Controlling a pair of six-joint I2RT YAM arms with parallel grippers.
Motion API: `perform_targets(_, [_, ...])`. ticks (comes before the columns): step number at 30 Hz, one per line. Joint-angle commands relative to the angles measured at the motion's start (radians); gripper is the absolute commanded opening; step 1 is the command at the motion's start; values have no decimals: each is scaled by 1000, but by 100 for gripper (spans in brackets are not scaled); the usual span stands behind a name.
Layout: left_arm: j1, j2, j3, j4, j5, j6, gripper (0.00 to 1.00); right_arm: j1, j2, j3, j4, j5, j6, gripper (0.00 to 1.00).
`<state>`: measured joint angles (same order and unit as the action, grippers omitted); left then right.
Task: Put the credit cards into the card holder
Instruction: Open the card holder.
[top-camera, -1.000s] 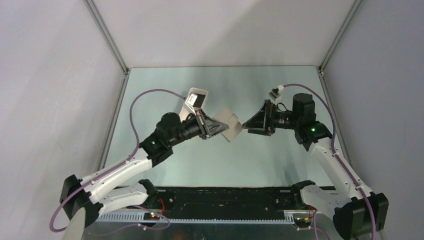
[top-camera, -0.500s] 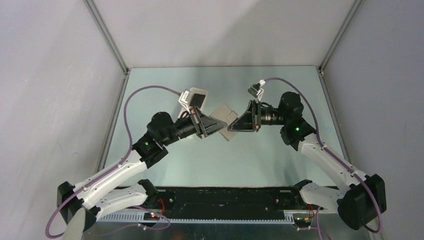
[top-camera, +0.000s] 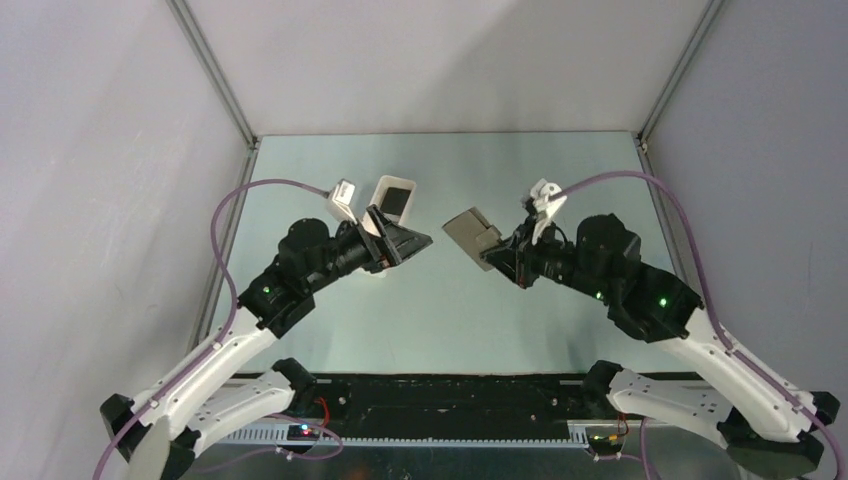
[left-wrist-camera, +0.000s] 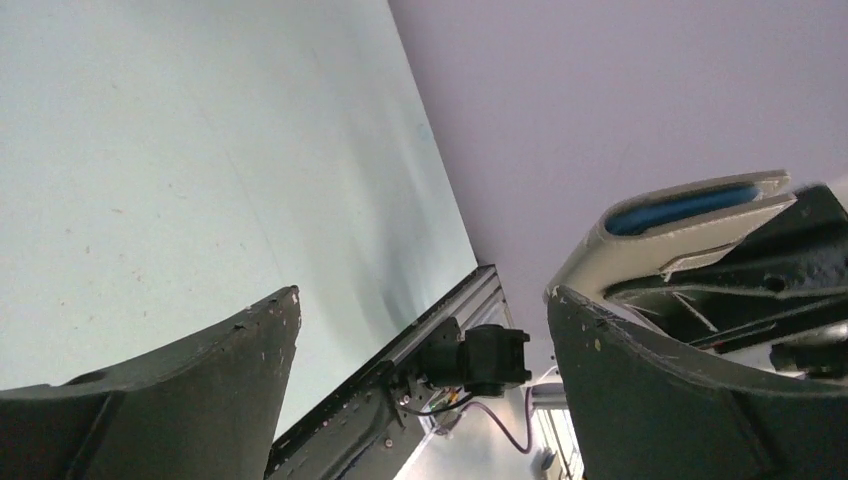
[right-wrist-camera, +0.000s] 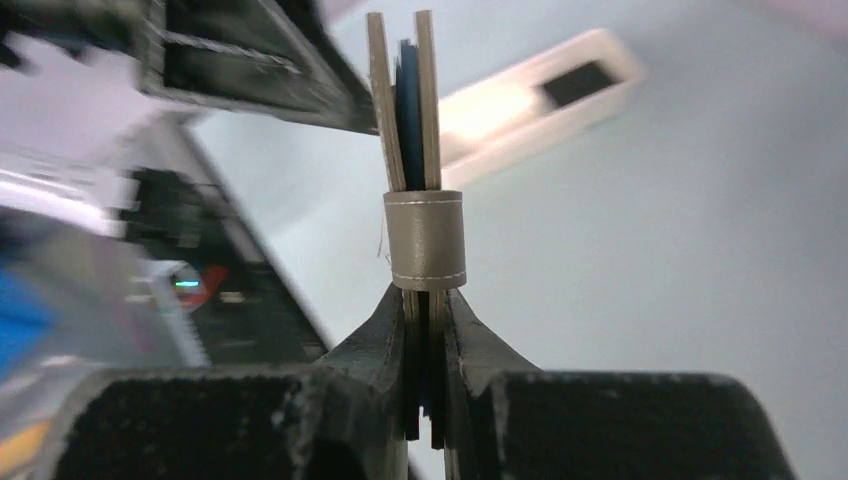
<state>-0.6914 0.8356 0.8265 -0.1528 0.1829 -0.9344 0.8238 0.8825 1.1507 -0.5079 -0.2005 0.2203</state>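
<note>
card holder (top-camera: 468, 232) moved to right hand (top-camera: 497, 256), folded

Card holder (top-camera: 470, 234) folded shut (blue lining), aloft, apparently tilted.

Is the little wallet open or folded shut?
Folded shut: the card holder, pinched in the right gripper, has both grey flaps together and its tab looped round them.

No legible text or labels
</note>
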Motion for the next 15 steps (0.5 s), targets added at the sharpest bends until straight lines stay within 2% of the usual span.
perform_targets(1, [64,11,66,-78,95,-59,97,182,-1,-18,-38,697,-513,0])
perform_targets(2, [73,14,73,-78,125,-84,97,246,-8,-32,31,761,-573,0])
perform_targets(3, [87,16,78,-79,138,-93,97,274,-12,-70,78,856,-699,0])
perform_targets(9, [107,36,140,-79,222,-136,97,456,-47,-239,578,1063,-1253,0])
perform_targets(15, [110,73,189,-79,293,-166,97,602,-47,-415,1229,1108,-1839,0])
